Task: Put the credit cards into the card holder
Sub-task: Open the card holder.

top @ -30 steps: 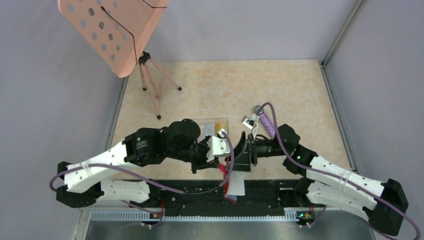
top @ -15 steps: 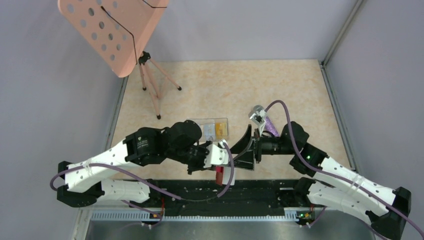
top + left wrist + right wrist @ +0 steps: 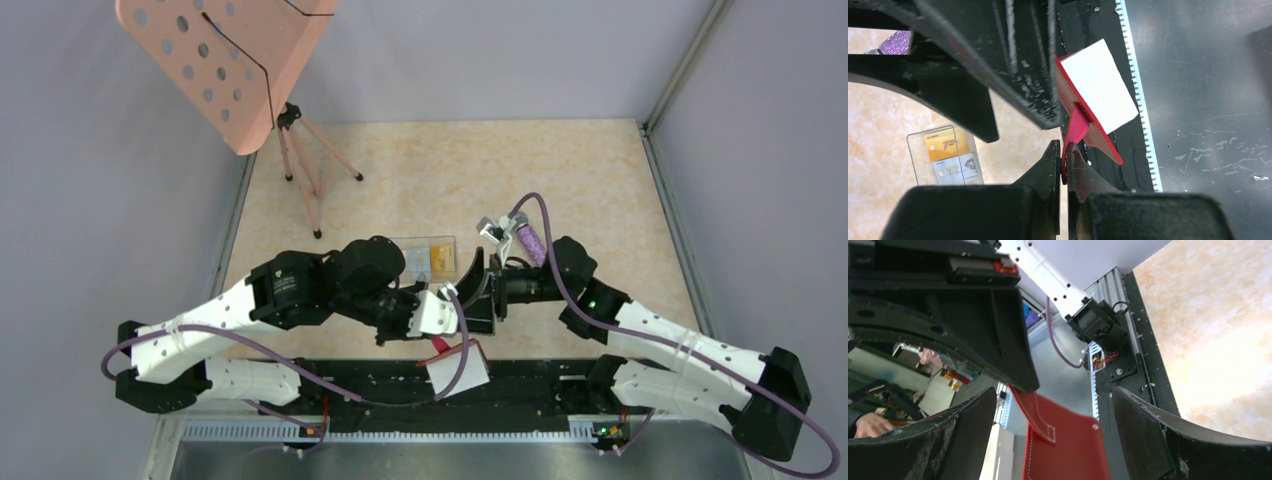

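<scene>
Shut tight on a red flap of the holder (image 3: 1083,117): left tool (image 3: 1063,167). Held tilted above the black rail (image 3: 540,385) at the table's (image 3: 560,180) near edge, white face (image 3: 1098,85) turned up, red stitched side toward the right wrist camera. Spread wide, gripping nothing: right tool (image 3: 1053,440), holder showing between its fingers but no contact visible. Lying side by side in a clear box (image 3: 415,246) on the table, just beyond both tools: cards (image 3: 948,155), one yellow, one pale, each marked VIP. Standing well apart near the far left corner: pink stand (image 3: 232,70) on thin legs.
</scene>
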Motion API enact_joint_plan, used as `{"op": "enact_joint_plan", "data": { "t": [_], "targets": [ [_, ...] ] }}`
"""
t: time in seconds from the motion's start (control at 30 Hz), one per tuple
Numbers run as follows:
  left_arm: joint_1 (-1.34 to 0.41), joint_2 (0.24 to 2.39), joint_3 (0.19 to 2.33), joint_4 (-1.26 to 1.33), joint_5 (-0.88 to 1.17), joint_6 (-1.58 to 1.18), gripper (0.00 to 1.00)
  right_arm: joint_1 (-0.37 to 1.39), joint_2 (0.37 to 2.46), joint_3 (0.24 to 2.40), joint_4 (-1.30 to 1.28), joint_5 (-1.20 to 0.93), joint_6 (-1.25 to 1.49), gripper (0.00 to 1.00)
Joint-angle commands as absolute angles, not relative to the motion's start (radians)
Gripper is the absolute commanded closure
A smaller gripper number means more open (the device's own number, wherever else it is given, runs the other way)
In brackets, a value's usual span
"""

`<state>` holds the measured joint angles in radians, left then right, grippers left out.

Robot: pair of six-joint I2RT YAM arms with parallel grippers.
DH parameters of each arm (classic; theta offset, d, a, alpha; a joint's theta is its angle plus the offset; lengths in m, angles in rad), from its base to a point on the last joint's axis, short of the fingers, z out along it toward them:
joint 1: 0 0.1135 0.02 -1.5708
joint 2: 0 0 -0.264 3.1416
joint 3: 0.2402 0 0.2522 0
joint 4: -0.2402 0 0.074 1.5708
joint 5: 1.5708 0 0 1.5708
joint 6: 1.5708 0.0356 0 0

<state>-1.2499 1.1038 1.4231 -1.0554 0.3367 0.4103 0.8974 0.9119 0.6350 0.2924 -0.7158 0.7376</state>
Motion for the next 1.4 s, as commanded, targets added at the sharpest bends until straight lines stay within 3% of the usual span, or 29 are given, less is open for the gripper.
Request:
{"op": "enact_joint_plan", "data": {
  "t": [0.0,0.3,0.5,0.63,0.7,0.83,0.93,1.03,1.23,1.37],
  "targets": [
    [-1.247,1.066,1.433,-1.005,0.296,0.399,1.00,0.927,0.874,0.612,0.354,-0.775,0.765,0.17],
    [-1.247,1.003,1.401,-0.909,0.180,0.343,1.00,0.955,0.731,0.562,0.196,-0.742,0.768,0.20],
    [-1.246,1.026,1.412,-0.896,0.150,0.305,1.00,1.018,0.742,0.586,0.136,-0.643,0.731,0.20],
    [-1.247,1.037,1.419,-0.876,0.134,0.268,1.00,1.067,0.776,0.616,0.074,-0.563,0.695,0.26],
    [-1.247,1.042,1.418,-0.862,0.130,0.257,1.00,1.082,0.790,0.630,0.035,-0.495,0.684,0.33],
    [-1.247,1.055,1.417,-0.853,0.118,0.237,1.00,1.087,0.810,0.649,-0.024,-0.420,0.681,0.59],
    [-1.247,1.074,1.416,-0.845,0.129,0.211,1.00,1.087,0.813,0.660,-0.066,-0.355,0.688,0.69],
    [-1.247,1.093,1.416,-0.846,0.125,0.184,1.00,1.087,0.798,0.660,-0.071,-0.321,0.693,0.67],
    [-1.246,1.114,1.396,-0.819,0.140,0.125,1.00,1.088,0.721,0.646,-0.076,-0.270,0.686,0.48],
    [-1.239,1.126,1.391,-0.797,0.140,0.089,1.00,1.088,0.728,0.649,-0.078,-0.331,0.669,0.45]
  ]
}}
